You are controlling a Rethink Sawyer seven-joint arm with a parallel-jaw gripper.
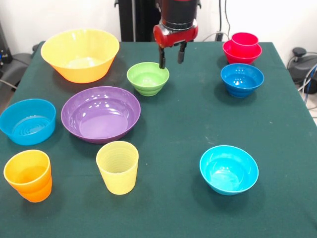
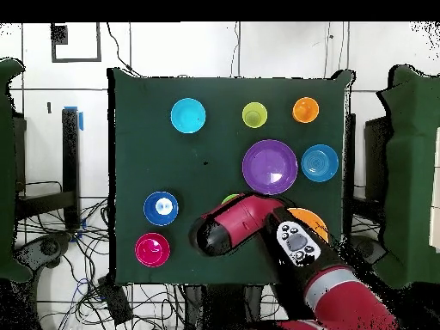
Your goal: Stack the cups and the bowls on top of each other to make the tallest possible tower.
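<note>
Hovering just above the green bowl's (image 1: 147, 78) far rim, the gripper (image 1: 171, 56) hangs with fingers spread and empty. Beside that bowl sits the purple bowl (image 1: 100, 113); the red tower (image 1: 242, 47) stands well apart.

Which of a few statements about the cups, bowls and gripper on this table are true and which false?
1. The gripper hangs open beside the green bowl. True.
2. The red cup sits in the red bowl. True.
3. The yellow cup stands inside the purple bowl. False: it stands on the cloth in front of it.
4. The orange cup lies on its side. False: it stands upright.
5. The cyan bowl is empty. True.
</note>
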